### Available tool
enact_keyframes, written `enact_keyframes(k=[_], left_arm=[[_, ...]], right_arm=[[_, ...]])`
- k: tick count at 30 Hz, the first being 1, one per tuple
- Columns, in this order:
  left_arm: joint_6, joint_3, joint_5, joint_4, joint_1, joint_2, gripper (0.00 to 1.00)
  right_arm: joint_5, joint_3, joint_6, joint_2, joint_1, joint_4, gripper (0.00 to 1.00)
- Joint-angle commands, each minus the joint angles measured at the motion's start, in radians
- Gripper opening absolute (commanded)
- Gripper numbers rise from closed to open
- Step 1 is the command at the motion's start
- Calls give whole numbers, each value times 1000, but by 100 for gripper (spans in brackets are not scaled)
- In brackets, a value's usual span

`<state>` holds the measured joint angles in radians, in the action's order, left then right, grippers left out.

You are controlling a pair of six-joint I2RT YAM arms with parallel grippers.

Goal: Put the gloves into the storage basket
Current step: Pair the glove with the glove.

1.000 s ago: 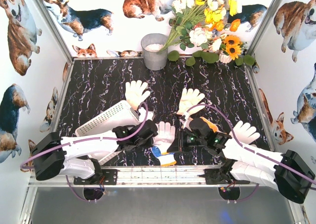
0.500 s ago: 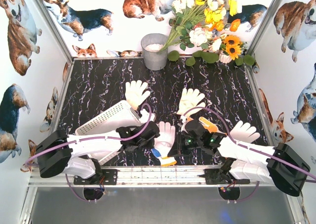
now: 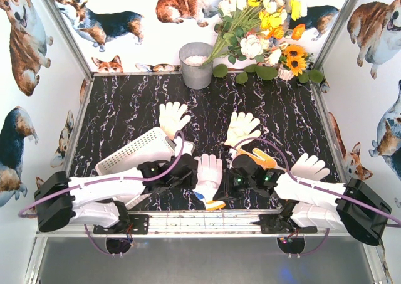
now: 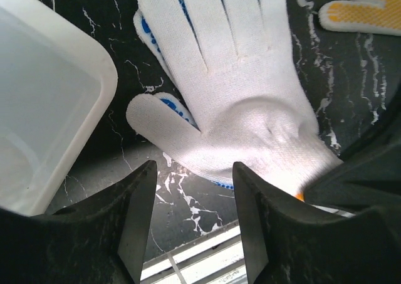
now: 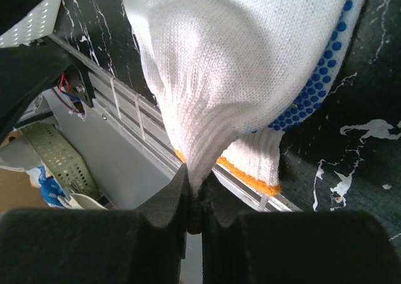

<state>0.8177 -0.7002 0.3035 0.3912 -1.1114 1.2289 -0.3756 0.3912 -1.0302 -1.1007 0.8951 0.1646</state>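
A black marble table (image 3: 125, 108) lies under both jaws, with white dog-picture walls (image 3: 44, 108) around. The right gripper (image 5: 194, 193) pinches the white glove (image 5: 250, 58) by its cuff. The left gripper (image 4: 194, 171) stands open.

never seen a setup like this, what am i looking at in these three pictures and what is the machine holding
These are two robot arms bolted at a table's near edge. The wide picture looks down from above. The other two come from a camera on each arm's wrist. On the dark marbled table lie knit gloves, a white storage basket, a grey bucket and flowers. The right gripper is shut on the cuff of a white glove, which lies over a blue-dotted glove. The left gripper hangs open above that same white glove, holding nothing.
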Motion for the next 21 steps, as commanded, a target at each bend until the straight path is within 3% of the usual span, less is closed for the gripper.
enact_keyframes(k=[1, 12, 21], left_arm=[[-6, -9, 5, 10, -5, -62, 47], [-6, 4, -26, -60, -5, -30, 45], [-15, 13, -48, -105, -5, 22, 40]], right_arm=[[50, 45, -45, 6, 13, 1, 0], [101, 26, -123, 112, 39, 12, 0], [99, 4, -146, 108, 67, 12, 0]])
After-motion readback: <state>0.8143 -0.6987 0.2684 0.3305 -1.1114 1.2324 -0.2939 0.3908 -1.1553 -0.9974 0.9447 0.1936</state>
